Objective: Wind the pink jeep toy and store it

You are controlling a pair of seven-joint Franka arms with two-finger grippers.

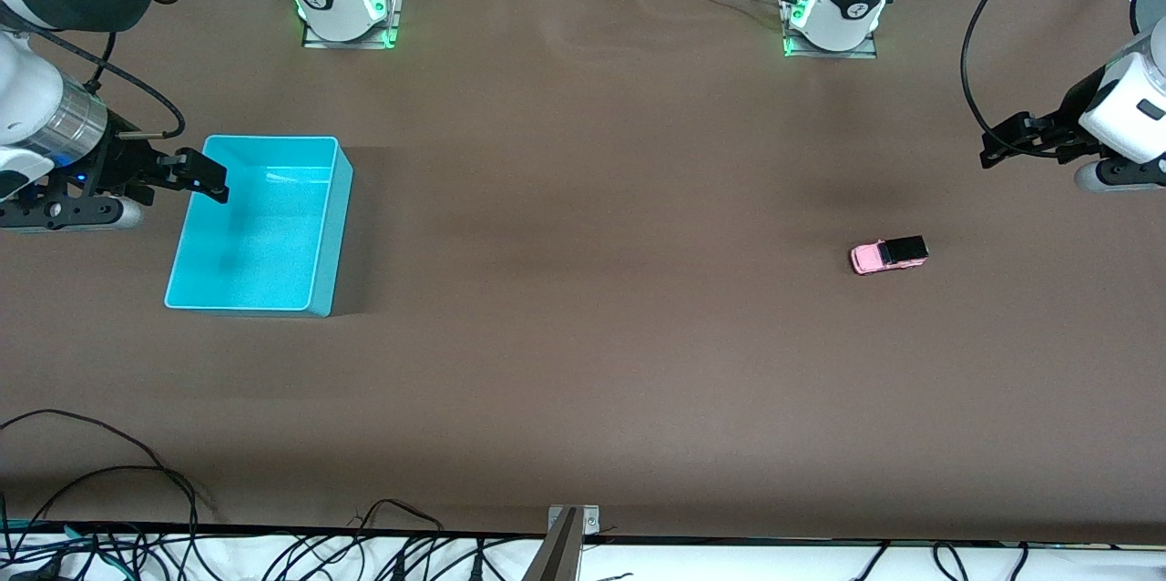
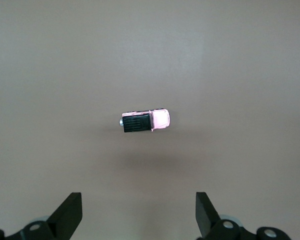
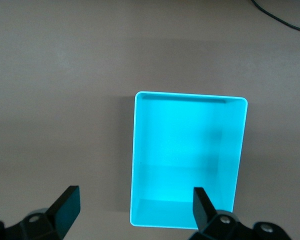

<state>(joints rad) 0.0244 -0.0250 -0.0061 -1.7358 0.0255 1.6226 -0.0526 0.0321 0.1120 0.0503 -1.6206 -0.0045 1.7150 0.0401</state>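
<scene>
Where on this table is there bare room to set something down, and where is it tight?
The widest bare stretch of table lies between the turquoise bin and the pink jeep toy, and another runs nearer the front camera than both. It is tighter at the ends: the open right gripper hangs over the bin's edge, and the open left gripper hangs up near the jeep.

The jeep [image 1: 888, 255] stood on the table [image 1: 583, 362] toward the left arm's end, well apart from the bin [image 1: 260, 226], which sat toward the right arm's end — the two about equally near the front camera. The left gripper [image 1: 988, 153] hung over bare table near the jeep, fingers spread; the right gripper [image 1: 214, 180] hung over the bin's edge, fingers likewise spread — nothing lay in the bin.
</scene>
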